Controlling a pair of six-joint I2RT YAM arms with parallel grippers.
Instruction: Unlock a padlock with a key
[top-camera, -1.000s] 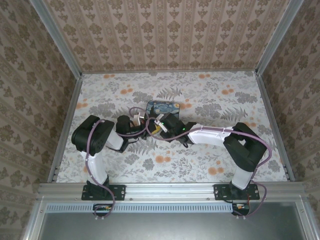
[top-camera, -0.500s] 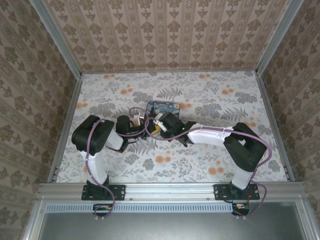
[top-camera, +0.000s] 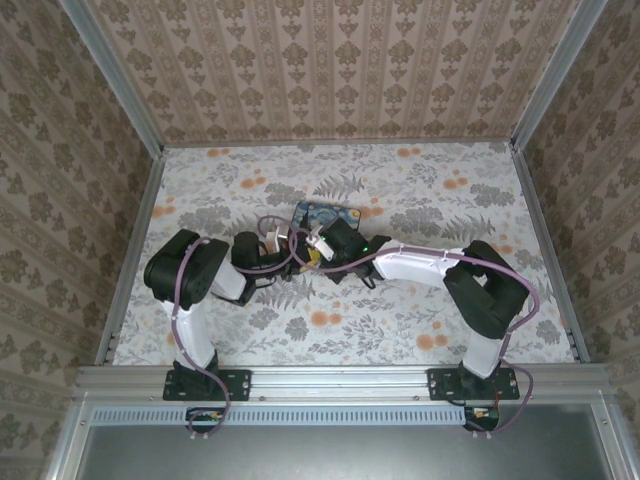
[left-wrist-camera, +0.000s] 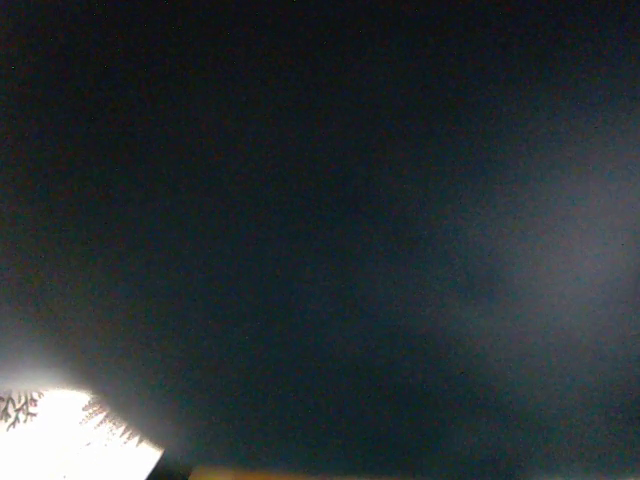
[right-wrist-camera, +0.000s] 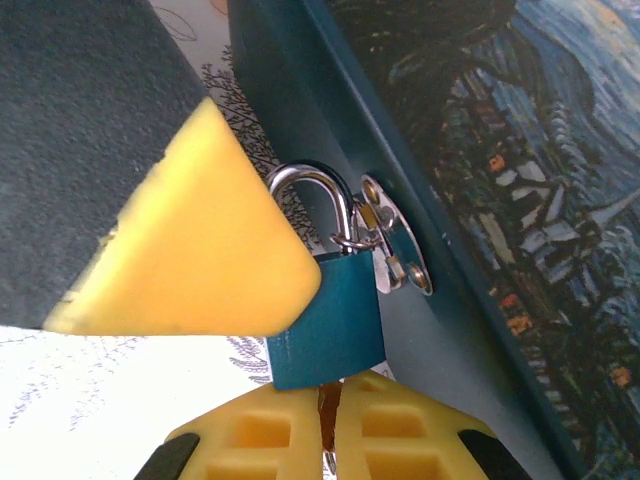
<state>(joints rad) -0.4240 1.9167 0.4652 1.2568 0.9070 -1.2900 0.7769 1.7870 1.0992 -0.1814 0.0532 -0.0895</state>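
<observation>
Ok so here's what we've got. Nearest to us are two arms, bolted at the front edge of the flowery table (top-camera: 400, 320), each with one purple cable looped along it. Both reach in toward the middle and nearly meet there. In the overhead shot the left gripper (top-camera: 283, 248) sits just beside the right gripper (top-camera: 318, 243), both right at the near edge of the one painted box (top-camera: 325, 213).

The right wrist camera is the useful one. The right gripper's two yellow fingers (right-wrist-camera: 390, 430) are pressed together at the bottom of the shot with just a thin seam between them, so we're calling it closed. There's a brownish sliver in that seam, and we can't tell what it is.

Directly above the fingertips, touching or nearly so, is the single padlock (right-wrist-camera: 328, 325). It has a teal body and a silver shackle (right-wrist-camera: 315, 190), which is hooked through the one metal hasp (right-wrist-camera: 395, 245) on the box's dark side wall. One big yellow wedge (right-wrist-camera: 190, 260) on a dark grey body overlaps the lock's left side.

The left wrist camera is basically black, with a bright scrap of table in the lower-left corner. No fingers can be made out there, but the left jaws are closed too, and we can't tell on what.

Farthest back are the three patterned wallpaper walls (top-camera: 330, 60).
</observation>
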